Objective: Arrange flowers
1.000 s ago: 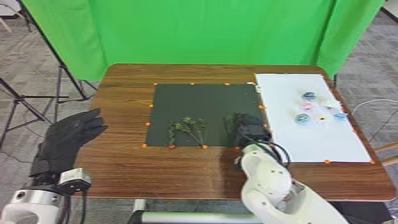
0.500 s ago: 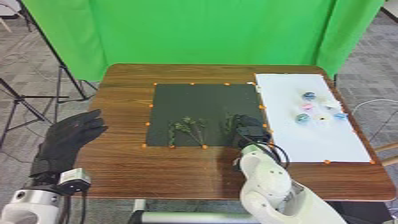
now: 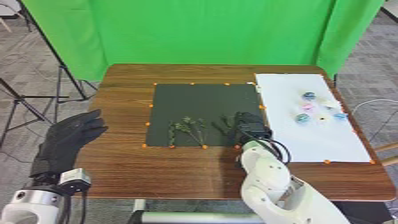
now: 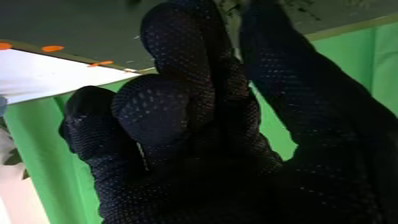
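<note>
My right hand is low over the right part of the dark mat, its thumb apart from the relaxed fingers. Just left of it lies a green sprig, partly hidden by the glove. More leafy green stems lie left of that on the mat. In the right wrist view, the right hand has thumb and fingers spread, with bits of greenery beyond the tips. Small blue, pink and white flowers rest on the white sheet. My left hand is open at the table's left side.
The brown wooden table borders the mat, with orange markers along the mat and sheet edges. Behind it hangs a green curtain. Black stand legs are on the floor at the left.
My right hand has shifted slightly forward and its thumb now stands out farther from the fingers. The left hand has kept still.
</note>
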